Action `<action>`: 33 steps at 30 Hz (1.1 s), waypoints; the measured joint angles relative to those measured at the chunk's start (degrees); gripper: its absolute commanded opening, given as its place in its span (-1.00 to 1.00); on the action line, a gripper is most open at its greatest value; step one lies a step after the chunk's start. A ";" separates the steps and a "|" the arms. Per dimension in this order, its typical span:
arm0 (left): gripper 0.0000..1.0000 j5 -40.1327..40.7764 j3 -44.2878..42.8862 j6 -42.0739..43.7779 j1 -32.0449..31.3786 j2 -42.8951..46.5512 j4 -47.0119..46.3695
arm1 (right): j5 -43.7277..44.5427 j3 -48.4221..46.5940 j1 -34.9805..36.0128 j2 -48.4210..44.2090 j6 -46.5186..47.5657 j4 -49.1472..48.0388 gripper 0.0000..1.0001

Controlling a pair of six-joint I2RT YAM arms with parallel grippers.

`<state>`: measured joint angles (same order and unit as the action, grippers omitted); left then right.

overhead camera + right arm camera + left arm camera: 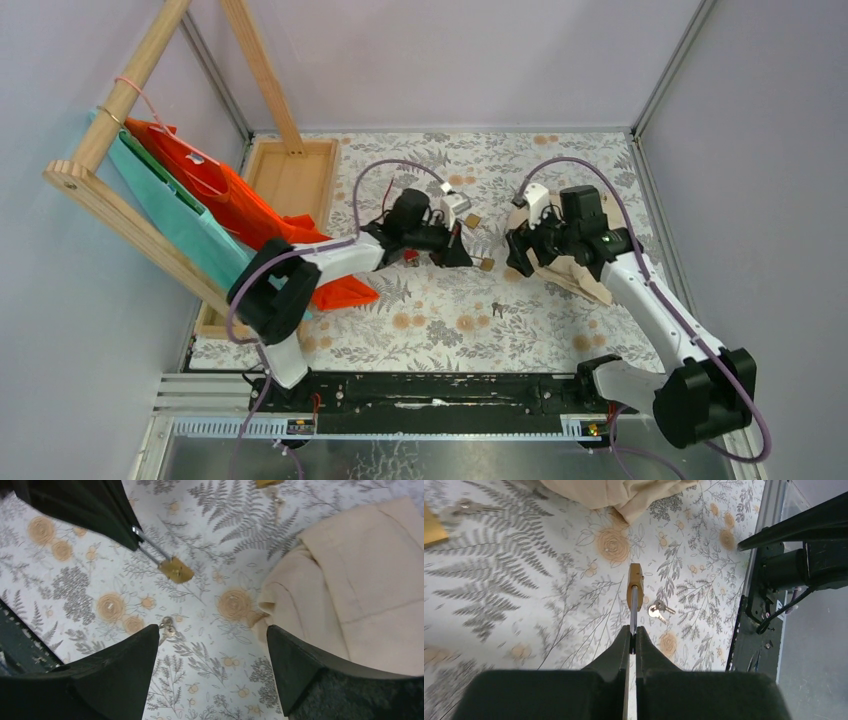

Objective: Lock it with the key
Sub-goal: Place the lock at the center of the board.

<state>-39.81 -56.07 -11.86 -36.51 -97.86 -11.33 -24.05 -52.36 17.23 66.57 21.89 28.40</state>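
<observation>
Left hand (633,634) fills the bottom of its own wrist view, fingers pressed together and pinching the steel shackle of a brass padlock (635,582); the padlock's body points away to twelve o'clock over the flowered desk (524,580); a pair of keys (656,610) lies flat on the desk at about four o'clock from it; a second brass padlock (431,527) peeks in at the frame's ten o'clock edge.

Over to the right wrist view: right hand (213,630) is spread wide with nothing between its fingers; the keys (167,627) sit just beside one fingertip; the held padlock (176,570) shows at eleven o'clock; a beige cloth (350,580) is heaped at two o'clock.

From above, left hand (468,257) and right hand (513,252) face each other mid-desk, near but apart; the keys (497,309) lie at six o'clock of the gap between them; the second brass padlock (470,220) rests at twelve o'clock of the left hand; and the red lock (411,257) is a small red body at nine o'clock of that hand, tucked beside the left arm, apart from both hands; its thin cable runs off toward eleven o'clock; how it lies is too small to tell.
</observation>
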 measured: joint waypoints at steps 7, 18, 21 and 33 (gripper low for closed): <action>-0.79 -1.20 -7.58 -5.81 -2.95 -12.94 -0.42 | 0.66 1.55 -6.49 -3.82 -0.31 -1.46 0.72; -0.14 -3.91 -9.27 -15.23 -3.82 -20.72 -3.48 | -2.14 1.88 -11.50 -3.34 -0.11 -1.95 0.71; 0.07 -3.91 -9.29 -15.23 -3.89 -20.74 -3.06 | -3.32 2.21 -12.20 -2.36 0.31 -1.95 0.71; 0.52 6.47 -9.81 1.97 -2.95 -10.29 11.61 | -5.57 4.55 -12.52 1.70 2.95 -1.99 0.72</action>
<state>-33.34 -65.89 -9.89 -39.46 -108.16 0.27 -29.63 -47.81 4.71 68.27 24.84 26.41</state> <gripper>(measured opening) 0.732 0.855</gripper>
